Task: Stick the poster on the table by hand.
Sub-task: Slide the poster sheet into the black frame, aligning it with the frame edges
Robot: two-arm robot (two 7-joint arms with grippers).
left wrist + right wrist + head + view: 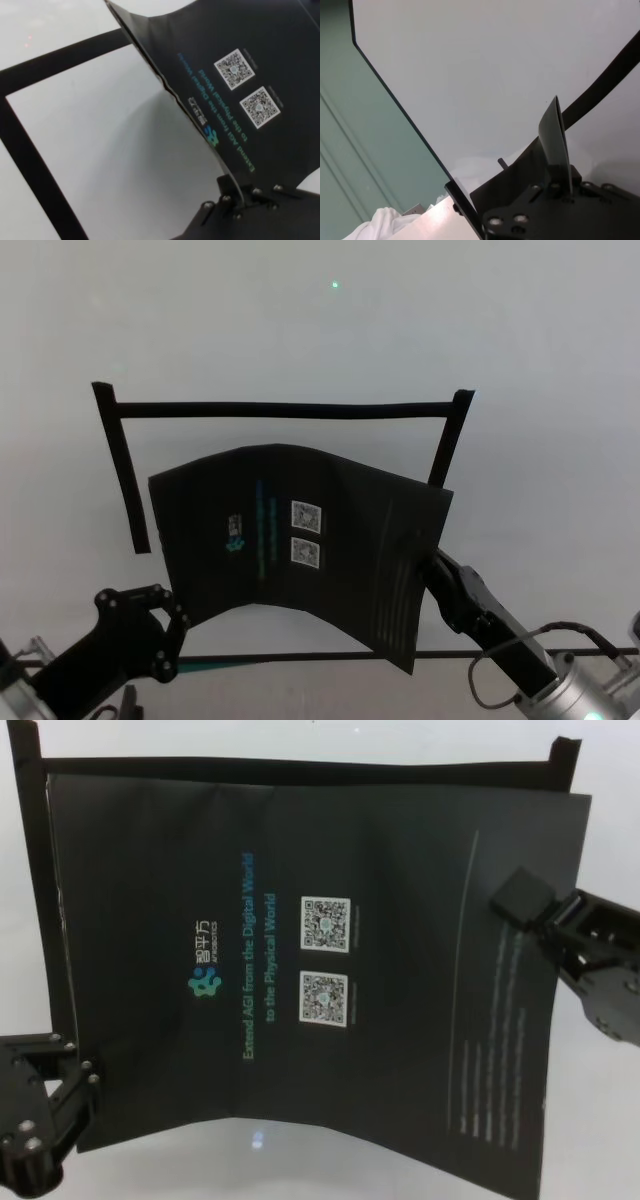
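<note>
glossy white table (300, 330); black tape strips (285, 410) stuck flat on it, forming frame

Head high, chest near; shared poster (300, 540).

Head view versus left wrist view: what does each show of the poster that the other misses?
Only the head view shows both grippers on the poster: left gripper at the near left corner, right gripper on the right edge, with the whole tape frame on the table.
Only the left wrist view makes the teal text readable and shows the poster's edge lifted clear of the table.
Both show the two QR codes.
</note>
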